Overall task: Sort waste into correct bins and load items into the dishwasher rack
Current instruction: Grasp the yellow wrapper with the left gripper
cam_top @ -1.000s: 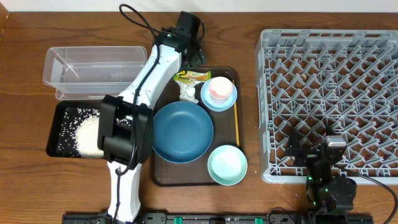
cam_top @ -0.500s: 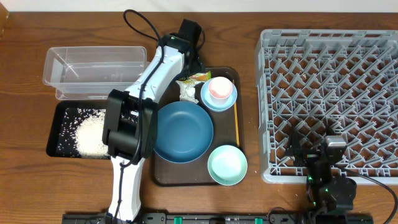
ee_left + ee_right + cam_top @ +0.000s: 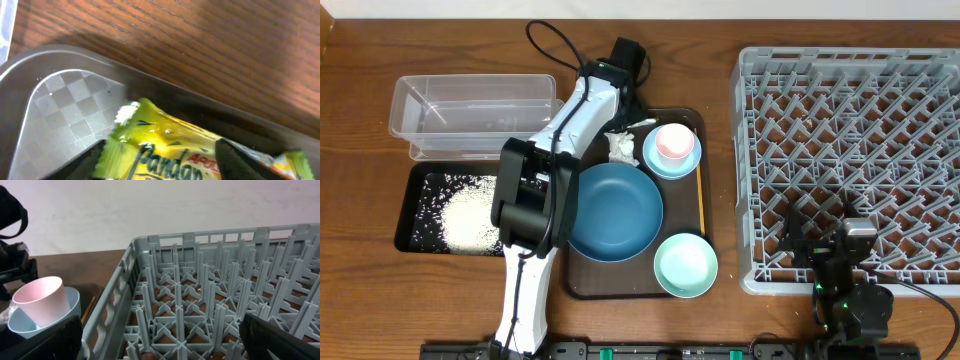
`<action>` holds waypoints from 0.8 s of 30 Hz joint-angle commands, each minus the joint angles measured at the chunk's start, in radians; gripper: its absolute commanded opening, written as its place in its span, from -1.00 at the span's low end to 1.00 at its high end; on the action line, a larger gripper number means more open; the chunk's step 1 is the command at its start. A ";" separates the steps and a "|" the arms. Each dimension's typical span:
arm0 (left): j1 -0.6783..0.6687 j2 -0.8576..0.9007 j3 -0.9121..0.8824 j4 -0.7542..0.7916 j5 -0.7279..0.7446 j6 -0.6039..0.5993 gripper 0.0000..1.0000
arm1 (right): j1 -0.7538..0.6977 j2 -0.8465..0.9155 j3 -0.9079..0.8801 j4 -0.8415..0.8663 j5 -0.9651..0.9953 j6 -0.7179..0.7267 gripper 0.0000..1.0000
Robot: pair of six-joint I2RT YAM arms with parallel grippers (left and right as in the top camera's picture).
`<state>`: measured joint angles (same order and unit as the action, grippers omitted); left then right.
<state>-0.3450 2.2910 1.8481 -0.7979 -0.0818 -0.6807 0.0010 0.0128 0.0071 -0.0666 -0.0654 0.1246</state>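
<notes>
Loose white rice grains [image 3: 465, 215] in shallow black tray [image 3: 415, 180]: done. Yellow-green snack wrapper [image 3: 150, 130] sits within my left hand [image 3: 162, 161] on the brown serving tray [image 3: 698, 200]; clenched or not, I cannot tell. Crumpled white tissue [image 3: 620, 148], dark-blue plate [image 3: 615, 212] there too. Grey lattice rack [image 3: 850, 150] empty, right hand [image 3: 828, 242] released.

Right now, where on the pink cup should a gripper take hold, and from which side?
I would take the pink cup at its rim, from straight above, one finger inside and one outside. It stands upright, mouth open, in the blue dish, whose wall hides its lower sides.
</notes>
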 commanded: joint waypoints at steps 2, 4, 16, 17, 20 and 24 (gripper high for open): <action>0.001 -0.003 0.000 -0.003 -0.013 0.007 0.02 | -0.006 -0.003 -0.002 -0.003 0.006 -0.009 0.99; 0.001 -0.015 0.000 -0.006 -0.013 0.008 -0.17 | -0.006 -0.003 -0.002 -0.003 0.006 -0.009 0.99; 0.001 -0.110 0.000 -0.034 -0.013 0.010 -0.88 | -0.006 -0.003 -0.002 -0.003 0.006 -0.009 0.99; 0.001 -0.112 0.000 -0.039 -0.013 0.011 -0.88 | -0.006 -0.003 -0.002 -0.003 0.006 -0.009 0.98; 0.001 -0.115 0.000 -0.053 -0.013 0.010 -0.88 | -0.006 -0.003 -0.002 -0.003 0.006 -0.009 0.99; 0.002 -0.122 0.000 -0.071 -0.013 0.010 -0.88 | -0.006 -0.003 -0.002 -0.003 0.006 -0.009 0.99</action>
<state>-0.3450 2.1944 1.8481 -0.8570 -0.0822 -0.6765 0.0010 0.0128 0.0071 -0.0662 -0.0654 0.1246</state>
